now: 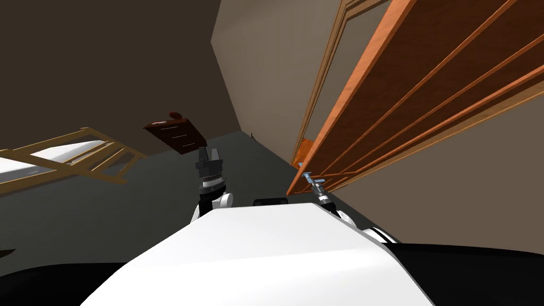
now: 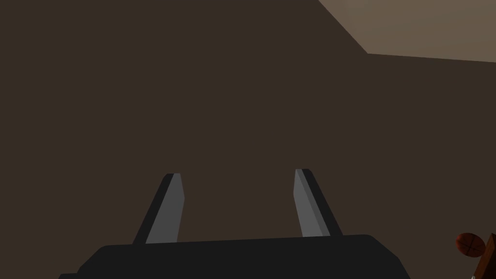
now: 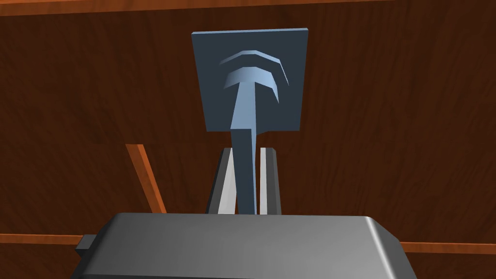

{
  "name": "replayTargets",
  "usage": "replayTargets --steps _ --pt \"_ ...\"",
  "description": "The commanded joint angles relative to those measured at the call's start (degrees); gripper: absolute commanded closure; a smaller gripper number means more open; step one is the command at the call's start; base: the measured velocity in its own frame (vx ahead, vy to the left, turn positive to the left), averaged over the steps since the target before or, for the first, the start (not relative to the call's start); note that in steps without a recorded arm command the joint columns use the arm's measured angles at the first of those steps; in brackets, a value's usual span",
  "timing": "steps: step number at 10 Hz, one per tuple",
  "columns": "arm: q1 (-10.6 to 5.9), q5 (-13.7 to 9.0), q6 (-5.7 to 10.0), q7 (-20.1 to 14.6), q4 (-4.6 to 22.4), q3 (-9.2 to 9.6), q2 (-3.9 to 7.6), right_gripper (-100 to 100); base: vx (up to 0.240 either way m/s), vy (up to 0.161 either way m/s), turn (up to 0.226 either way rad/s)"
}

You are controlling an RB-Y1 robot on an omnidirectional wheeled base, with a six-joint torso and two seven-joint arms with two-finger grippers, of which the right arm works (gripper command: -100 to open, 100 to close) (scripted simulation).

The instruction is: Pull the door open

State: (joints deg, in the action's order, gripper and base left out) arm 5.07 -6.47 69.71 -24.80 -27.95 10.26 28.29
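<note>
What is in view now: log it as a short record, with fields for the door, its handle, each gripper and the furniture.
door: brown wood with orange trim, on my right; apparently ajar, standing off its frame
handle: blue-grey lever on a square plate
right gripper: shut on the lever, fingers pressing its sides
left gripper: open, holding nothing, held ahead of me away from the door
furniture: dark dresser and pale wooden frame across the floor
</note>
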Motion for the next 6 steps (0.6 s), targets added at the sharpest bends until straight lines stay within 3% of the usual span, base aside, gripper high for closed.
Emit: replayTargets --steps 1,6 --pt "-1.04 0.5 -0.68 0.1 0.2 0.04 -0.48 100 -0.208 -0.08 0.108" --pt "-3.32 1.4 -2.64 0.2 0.3 -0.17 -1.12 100 -0.181 -0.072 0.09"
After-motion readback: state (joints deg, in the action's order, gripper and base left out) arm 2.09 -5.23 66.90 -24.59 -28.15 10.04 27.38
